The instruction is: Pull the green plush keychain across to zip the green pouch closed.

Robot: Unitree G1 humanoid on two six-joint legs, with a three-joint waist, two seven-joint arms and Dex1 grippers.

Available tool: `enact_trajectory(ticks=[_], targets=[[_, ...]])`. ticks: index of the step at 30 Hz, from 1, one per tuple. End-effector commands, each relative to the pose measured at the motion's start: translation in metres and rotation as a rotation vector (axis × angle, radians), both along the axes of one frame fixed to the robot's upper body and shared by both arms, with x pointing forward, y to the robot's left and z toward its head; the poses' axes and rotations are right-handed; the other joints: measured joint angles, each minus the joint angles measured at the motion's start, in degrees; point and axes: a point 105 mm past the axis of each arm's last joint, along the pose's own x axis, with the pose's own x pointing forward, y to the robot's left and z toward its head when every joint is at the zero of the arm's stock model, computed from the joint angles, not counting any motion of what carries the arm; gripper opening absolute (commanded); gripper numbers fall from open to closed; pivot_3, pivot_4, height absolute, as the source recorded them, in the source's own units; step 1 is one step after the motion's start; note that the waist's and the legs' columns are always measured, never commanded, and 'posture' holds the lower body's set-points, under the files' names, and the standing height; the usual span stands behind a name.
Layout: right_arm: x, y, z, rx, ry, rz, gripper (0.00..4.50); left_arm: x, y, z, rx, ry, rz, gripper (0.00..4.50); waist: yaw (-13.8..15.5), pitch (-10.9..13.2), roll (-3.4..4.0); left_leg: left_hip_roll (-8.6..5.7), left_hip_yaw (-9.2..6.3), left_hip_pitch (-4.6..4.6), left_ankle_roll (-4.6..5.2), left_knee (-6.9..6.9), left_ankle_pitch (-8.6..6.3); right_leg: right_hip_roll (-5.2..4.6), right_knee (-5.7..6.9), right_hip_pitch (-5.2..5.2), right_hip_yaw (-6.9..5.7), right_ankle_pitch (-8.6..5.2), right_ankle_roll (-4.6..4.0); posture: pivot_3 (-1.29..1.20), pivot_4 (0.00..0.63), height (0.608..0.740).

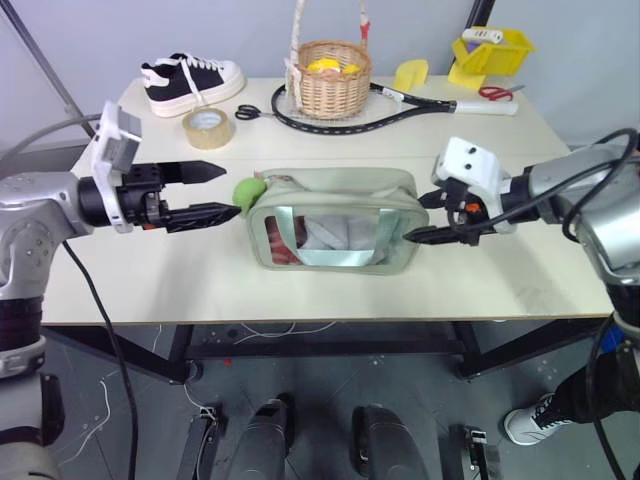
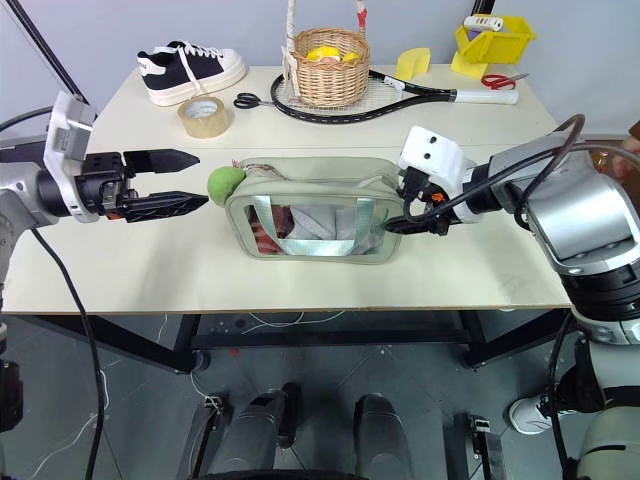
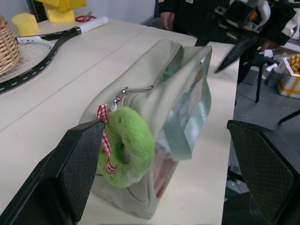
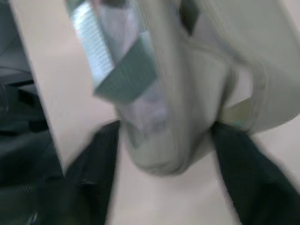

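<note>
Mid-frame, the left gripper [image 1: 213, 191] is gaping wide beside the green plush keychain [image 1: 246, 190]; the right gripper [image 1: 432, 217] is straddling the green pouch [image 1: 335, 215] end, contact unclear. Unbraced, the pouch could slide.

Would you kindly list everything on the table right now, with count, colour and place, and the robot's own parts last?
green pouch: one, sage green, table centre.
green plush keychain: one, lime, pouch's left end.
sneaker: one, black and white, far left.
tape roll: one, tan, near sneaker.
scissors: two, black beside basket, red by yellow bin.
wicker basket: one, tan, far centre.
racket: one, black, behind the pouch.
yellow bin: one, far right.
left gripper: open, beside keychain.
right gripper: around pouch's right end.
</note>
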Motion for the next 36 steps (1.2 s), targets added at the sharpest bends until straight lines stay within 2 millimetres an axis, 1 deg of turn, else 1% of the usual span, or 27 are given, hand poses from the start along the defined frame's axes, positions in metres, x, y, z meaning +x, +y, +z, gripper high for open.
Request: enact_trajectory(ticks=[1,2,3,6,9,11,12,16,18,19,21,23,25,27,29,31,32,34,36], targets=[[0.001,0.003,0.017,0.032,-0.075,0.009,0.84,0.004,0.001,0.008,0.009,-0.048,0.015,4.5,0.1,0.0,0.0,0.0,0.0,0.0,0.0,0.0,0.0,0.0,0.0,0.0,0.0,0.0,0.0,0.0,0.15,0.724],[0.001,0.003,0.018,0.034,-0.078,0.01,0.29,0.005,0.001,0.008,0.009,-0.047,0.021,4.5,0.1,0.0,0.0,-0.01,0.01,0.0,0.0,0.0,0.0,0.0,0.0,0.0,0.0,0.0,0.0,0.0,0.15,0.724],[0.001,0.002,0.018,0.035,-0.078,0.008,0.09,0.011,0.002,0.006,0.006,-0.04,0.042,4.5,0.1,0.0,0.0,-0.01,0.0,-0.01,0.0,0.0,0.0,0.0,0.0,0.0,0.0,0.0,0.01,0.0,0.15,0.724],[0.001,0.002,0.017,0.037,-0.075,0.005,0.09,0.028,0.003,-0.005,0.002,-0.015,0.101,4.5,0.3,0.0,0.0,-0.01,-0.01,0.01,0.0,0.05,0.0,0.01,0.0,0.04,-0.03,0.01,0.01,0.0,0.15,0.724],[0.001,0.002,0.017,0.038,-0.08,-0.002,0.09,0.035,0.002,-0.013,0.004,0.013,0.112,4.5,0.2,0.0,0.0,-0.02,-0.01,0.0,0.0,0.1,0.0,0.0,0.0,0.06,-0.02,0.02,0.03,0.0,0.15,0.724],[0.001,0.001,0.018,0.04,-0.086,-0.008,0.0,0.037,0.0,-0.019,0.022,0.02,0.1,3.94,0.2,0.0,0.0,-0.03,0.0,-0.02,0.01,0.09,0.0,0.01,0.0,0.03,-0.02,0.09,0.16,0.0,0.15,0.724],[0.001,0.001,0.019,0.04,-0.088,-0.009,0.0,0.037,-0.001,-0.021,0.032,0.017,0.093,3.58,0.2,0.0,0.0,-0.02,-0.01,-0.04,0.01,0.09,0.0,0.01,0.0,0.02,-0.02,0.1,0.17,0.0,0.15,0.724],[0.0,0.001,0.02,0.041,-0.092,-0.012,0.0,0.039,-0.003,-0.019,0.012,0.016,0.087,1.56,0.2,0.0,0.0,-0.02,-0.01,-0.04,0.01,0.09,0.0,0.01,0.0,0.02,-0.02,0.09,0.17,0.0,0.15,0.724],[0.0,0.0,0.021,0.043,-0.094,-0.017,0.0,0.038,-0.003,-0.013,-0.003,0.001,0.075,0.45,0.2,0.0,0.0,-0.02,-0.01,-0.04,0.01,0.09,0.0,0.0,0.0,0.02,-0.02,0.09,0.17,0.0,0.15,0.724],[0.0,0.0,0.021,0.045,-0.094,-0.019,0.0,0.038,-0.002,-0.011,-0.006,-0.005,0.073,0.06,0.2,0.0,0.0,-0.02,-0.01,-0.04,0.0,0.09,0.0,0.0,0.0,0.02,-0.02,0.09,0.16,0.0,0.15,0.724],[-0.001,0.0,0.021,0.045,-0.093,-0.021,0.0,0.036,-0.001,-0.003,-0.021,-0.02,0.063,0.06,0.2,0.0,0.0,-0.02,-0.01,-0.04,0.0,0.09,0.0,0.0,0.0,0.02,-0.02,0.09,0.16,0.0,0.15,0.724],[-0.002,0.001,0.019,0.046,-0.091,-0.021,0.0,0.037,-0.004,0.013,-0.058,-0.05,0.064,0.06,0.2,0.0,-0.01,-0.02,-0.02,-0.04,0.0,0.09,0.0,0.0,0.0,0.02,-0.02,0.09,0.16,0.0,0.15,0.724],[-0.002,0.002,0.019,0.049,-0.088,-0.019,0.0,0.039,-0.017,0.025,-0.081,-0.082,0.042,0.06,0.4,0.0,-0.02,-0.02,-0.04,-0.06,0.01,0.12,0.0,0.01,0.0,0.02,-0.05,0.1,0.17,0.0,0.15,0.724],[-0.002,0.004,0.018,0.055,-0.088,-0.016,0.0,0.046,-0.036,0.032,-0.114,-0.118,0.033,0.06,0.5,0.0,-0.01,-0.06,-0.04,-0.06,0.01,0.16,0.0,-0.02,-0.02,0.07,-0.05,0.1,0.18,0.0,0.15,0.724],[-0.001,0.005,0.018,0.058,-0.089,-0.014,0.0,0.05,-0.049,0.033,-0.124,-0.139,0.02,0.06,0.4,0.0,-0.02,-0.1,-0.03,-0.04,0.01,0.19,0.01,-0.07,-0.02,0.12,-0.05,0.13,0.25,0.0,0.15,0.724],[-0.001,0.007,0.018,0.059,-0.091,-0.006,0.0,0.052,-0.074,0.021,-0.086,-0.13,-0.039,0.06,0.3,0.0,-0.02,-0.13,0.0,-0.04,0.03,0.21,0.02,-0.09,-0.02,0.13,-0.04,0.23,0.43,0.0,0.15,0.724],[0.0,0.008,0.018,0.06,-0.092,-0.004,0.0,0.052,-0.082,0.016,-0.067,-0.127,-0.058,0.06,0.3,0.0,-0.02,-0.13,0.0,-0.05,0.03,0.21,0.02,-0.09,-0.01,0.12,-0.04,0.28,0.53,0.0,0.15,0.724],[0.0,0.008,0.019,0.059,-0.096,-0.005,0.0,0.053,-0.09,0.005,-0.016,-0.124,-0.082,0.72,0.2,0.0,-0.03,-0.14,0.01,-0.05,0.03,0.21,0.02,-0.07,-0.01,0.12,-0.04,0.29,0.53,0.0,0.15,0.724],[0.0,0.007,0.02,0.058,-0.1,-0.008,0.0,0.05,-0.093,-0.002,0.017,-0.108,-0.114,1.58,0.0,0.0,-0.02,-0.15,0.04,-0.06,0.04,0.21,0.03,-0.04,-0.01,0.1,-0.03,0.29,0.54,0.0,0.15,0.724]])
